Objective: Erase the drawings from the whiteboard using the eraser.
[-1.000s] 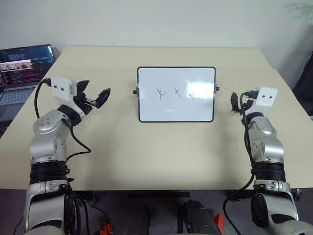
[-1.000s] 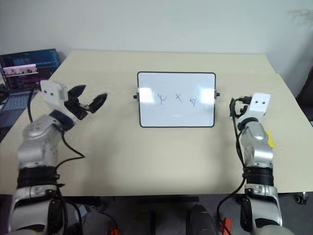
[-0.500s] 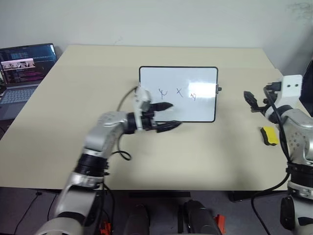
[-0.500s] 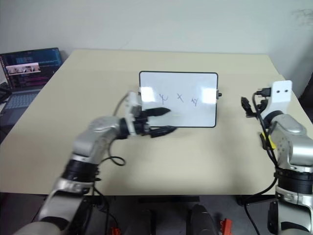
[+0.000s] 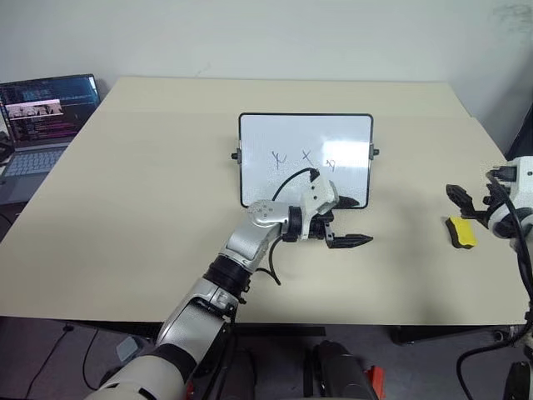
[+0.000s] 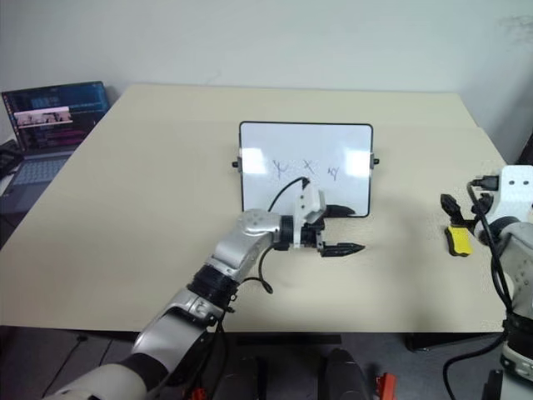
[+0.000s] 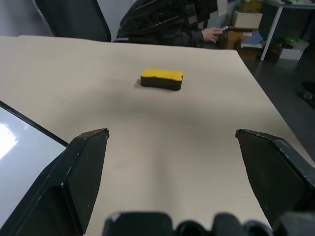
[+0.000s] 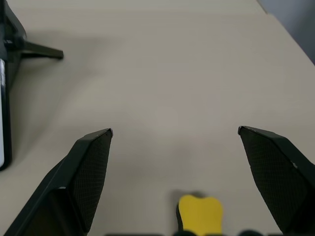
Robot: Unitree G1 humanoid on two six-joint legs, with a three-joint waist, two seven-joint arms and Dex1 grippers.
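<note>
The whiteboard (image 5: 306,133) stands propped at the table's middle, with the drawings (image 5: 306,157) in a row on its face. On the table near the right edge lies the yellow eraser (image 5: 460,232), also in the left wrist view as the eraser (image 7: 162,78). My left gripper (image 5: 356,222) reaches across in front of the board's lower right corner, open and empty, pointing toward the eraser. My right gripper (image 5: 466,202) hovers open just above and behind the eraser (image 8: 200,216), holding nothing.
A laptop (image 5: 46,108) with a lit screen sits beyond the table's left rear corner. The table's right edge (image 5: 500,179) runs close to the eraser. Past that edge, the left wrist view shows a seated person's hand (image 7: 212,33) and a dark chair (image 7: 74,18).
My left arm has swung from the far left across the front of the whiteboard to its right side. My right gripper has drawn back and outward, uncovering the eraser.
</note>
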